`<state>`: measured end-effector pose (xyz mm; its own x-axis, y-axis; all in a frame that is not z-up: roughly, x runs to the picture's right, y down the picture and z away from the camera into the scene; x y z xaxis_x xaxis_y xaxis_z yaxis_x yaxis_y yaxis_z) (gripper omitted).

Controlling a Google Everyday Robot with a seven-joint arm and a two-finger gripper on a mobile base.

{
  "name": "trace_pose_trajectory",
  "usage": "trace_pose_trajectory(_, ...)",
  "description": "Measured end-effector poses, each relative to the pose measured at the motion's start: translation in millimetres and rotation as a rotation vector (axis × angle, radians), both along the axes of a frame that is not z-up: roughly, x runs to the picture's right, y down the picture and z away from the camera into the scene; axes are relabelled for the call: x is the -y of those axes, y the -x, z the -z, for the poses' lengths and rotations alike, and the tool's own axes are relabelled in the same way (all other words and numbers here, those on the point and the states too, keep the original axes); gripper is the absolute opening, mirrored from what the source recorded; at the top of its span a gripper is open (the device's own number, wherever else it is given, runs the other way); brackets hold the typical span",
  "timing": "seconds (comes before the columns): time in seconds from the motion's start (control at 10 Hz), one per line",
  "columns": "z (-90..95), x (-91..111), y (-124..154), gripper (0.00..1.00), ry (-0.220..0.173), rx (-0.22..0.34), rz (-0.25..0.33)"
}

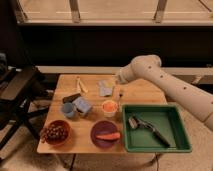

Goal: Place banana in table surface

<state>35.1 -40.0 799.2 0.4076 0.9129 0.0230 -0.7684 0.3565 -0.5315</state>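
Observation:
The banana (80, 85), slim and pale yellow, lies flat on the far left part of the wooden table surface (135, 95). My gripper (116, 81) hangs at the end of the white arm over the table's far middle, just to the right of a blue-grey packet (105, 88). It is open, holds nothing, and is about a hand's width to the right of the banana.
A green tray (177, 142) with a brush sits front right. An orange cup (109, 106), a blue mug (69, 109), a blue block (83, 104), a purple plate with a carrot (106, 136) and a bowl of grapes (55, 132) fill the front. A black chair (17, 95) stands left.

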Motion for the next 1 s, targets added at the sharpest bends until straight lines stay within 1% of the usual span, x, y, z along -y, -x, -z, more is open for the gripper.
trace_pose_trajectory(0.2, -24.2, -0.7, 43.4, 0.65, -0.018, 0.017, 0.024)
trace_pose_trajectory(0.3, -32.4, -1.7, 54.2, 0.65, -0.021, 0.022, 0.030)
trace_pose_trajectory(0.5, -47.2, -2.5, 84.9, 0.65, 0.002, 0.044, 0.044)
trace_pose_trajectory(0.7, -47.8, -2.4, 81.5, 0.65, 0.003, 0.040, 0.041)
trace_pose_trajectory(1.0, -48.0, -2.2, 84.0, 0.65, 0.002, 0.042, 0.043)
